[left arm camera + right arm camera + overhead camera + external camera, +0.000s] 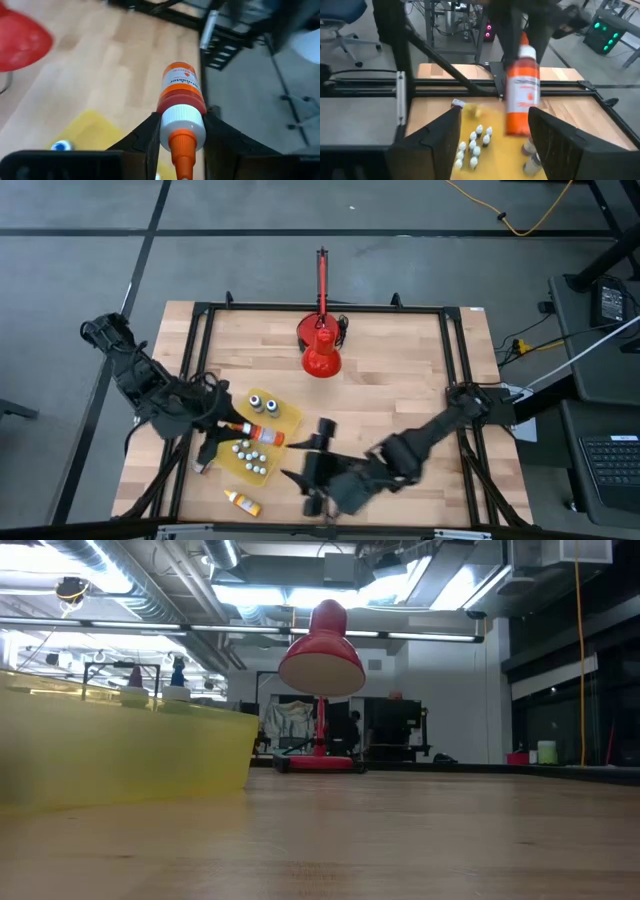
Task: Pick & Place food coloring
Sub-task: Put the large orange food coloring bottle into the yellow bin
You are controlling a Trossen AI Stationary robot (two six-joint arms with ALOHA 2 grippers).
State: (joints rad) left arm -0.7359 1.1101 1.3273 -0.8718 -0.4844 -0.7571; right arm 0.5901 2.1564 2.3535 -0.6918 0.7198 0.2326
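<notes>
Left gripper over the yellow tray at the table's left front, clamped on an orange-red bottle of food coloring. Bottle lying level in the high view, white collar and orange nozzle back toward the wrist, base pointing to the table's middle. In the left wrist view, same bottle pinched at its white collar between both dark fingers, label side up, above bare wood with the tray's corner below.

In the tray: a cluster of small white-capped bottles near the front edge, two darker bottles toward the back. One more orange-yellow bottle flat on the wooden table, just outside the tray's front corner.

Right gripper near the table's front middle, just beside the tray, fingers spread wide and empty. From the right wrist view, held bottle hanging over the tray between those spread fingers but farther off, apparently not touching them.

Red lamp at the table's back middle, well apart from both arms. In the low view, tray wall at left, two bottle tips showing above its rim.
</notes>
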